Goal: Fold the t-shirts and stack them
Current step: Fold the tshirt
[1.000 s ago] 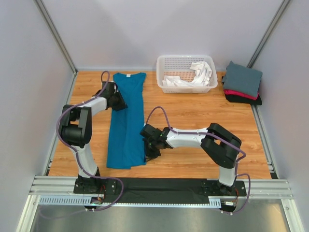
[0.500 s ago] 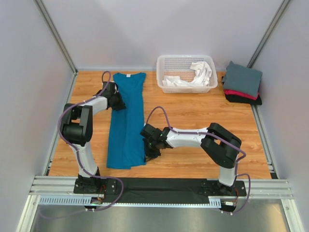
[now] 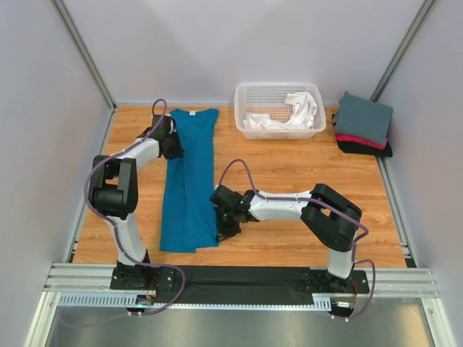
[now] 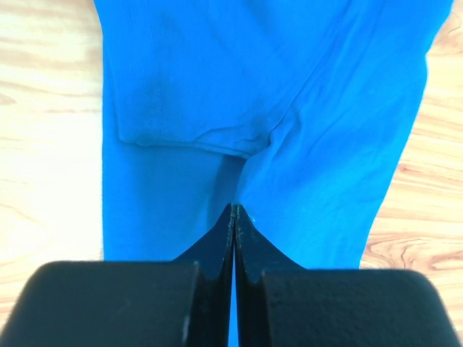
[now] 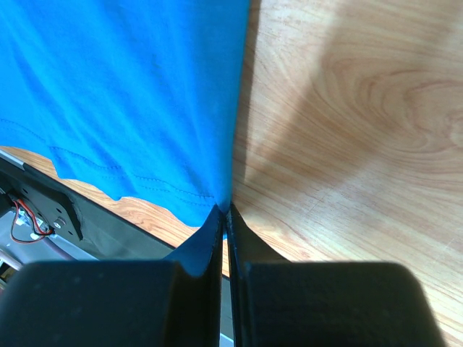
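Teal shirt [image 3: 189, 181] lies flat on the table [image 3: 289, 181], left of the basket [image 3: 278, 133], folded lengthwise into a narrow strip. Its collar end is level with the basket and its hem end is well nearer the arm bases. Left gripper [image 3: 175, 147] is about midway across the strip, left of the basket and a bit nearer than it. In the wrist view its jaws are closed tight, with teal cloth pinched at the tips [image 4: 234, 210] and wrinkles running into the pinch. Right gripper [image 3: 219, 215] is at the strip's right edge near the hem, near-left of the basket. Its jaws are also closed [image 5: 223, 210], clamping the teal edge just by the stitched hem, with bare wood beside it. White shirt [image 3: 298, 108] sits crumpled inside the basket, mostly on its right side. Folded stack sits just right of the basket: grey shirt [image 3: 364, 117] on top, red-pink shirt [image 3: 359, 139] under it, black shirt [image 3: 367, 150] at the bottom.
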Robot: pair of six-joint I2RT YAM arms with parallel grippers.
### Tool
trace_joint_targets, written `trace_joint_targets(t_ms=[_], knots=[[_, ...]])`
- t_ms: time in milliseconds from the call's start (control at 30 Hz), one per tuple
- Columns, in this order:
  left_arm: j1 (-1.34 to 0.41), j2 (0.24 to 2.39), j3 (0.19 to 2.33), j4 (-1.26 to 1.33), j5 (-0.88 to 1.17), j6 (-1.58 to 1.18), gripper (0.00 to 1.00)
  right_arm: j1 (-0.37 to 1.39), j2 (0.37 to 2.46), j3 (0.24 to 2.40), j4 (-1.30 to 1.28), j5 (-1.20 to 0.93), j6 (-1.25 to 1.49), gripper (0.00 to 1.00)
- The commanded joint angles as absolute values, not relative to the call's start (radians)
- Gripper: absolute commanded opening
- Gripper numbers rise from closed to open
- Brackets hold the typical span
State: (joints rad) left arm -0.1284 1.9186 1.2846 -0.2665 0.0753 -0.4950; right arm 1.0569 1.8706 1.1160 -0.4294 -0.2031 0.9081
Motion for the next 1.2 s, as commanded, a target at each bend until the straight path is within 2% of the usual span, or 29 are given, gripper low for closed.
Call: trace_joint_targets(t_ms=[0, 200, 267, 300, 333, 367, 467, 667, 867, 1167], knots=[[-0.123, 1.867, 1.325, -0.282, 0.04, -0.436, 0.0, 1.049, 1.891, 1.124, -0.457, -0.173, 0.899, 0.0], [-0.129, 1.879, 1.327, -0.308, 0.014, -0.416, 0.01, 1.051, 1.89, 1.12, -0.456, -0.175, 0.9, 0.0], [-0.136, 1.884, 1.33, -0.322, 0.011, -0.416, 0.09, 1.051, 1.894, 1.124, -0.456, -0.181, 0.9, 0.0], [-0.144, 1.888, 1.325, -0.325, 0.008, -0.413, 0.16, 1.051, 1.896, 1.124, -0.456, -0.183, 0.9, 0.0], [-0.147, 1.887, 1.321, -0.328, 0.008, -0.413, 0.42, 1.049, 1.898, 1.124, -0.456, -0.184, 0.899, 0.01], [-0.149, 1.885, 1.319, -0.331, 0.009, -0.414, 0.52, 1.049, 1.898, 1.126, -0.457, -0.187, 0.899, 0.0], [-0.164, 1.833, 1.304, -0.344, 0.011, -0.413, 0.72, 1.051, 1.894, 1.124, -0.456, -0.192, 0.894, 0.01], [-0.181, 1.613, 1.178, -0.39, 0.037, -0.48, 0.69, 1.051, 1.884, 1.105, -0.454, -0.21, 0.893, 0.0], [-0.192, 1.197, 0.779, -0.353, 0.09, -0.653, 0.55, 1.055, 1.845, 1.045, -0.414, -0.206, 0.904, 0.0], [-0.348, 0.852, 0.496, -0.546, 0.003, -0.836, 0.54, 1.057, 1.832, 0.996, -0.382, -0.224, 0.913, 0.0]])
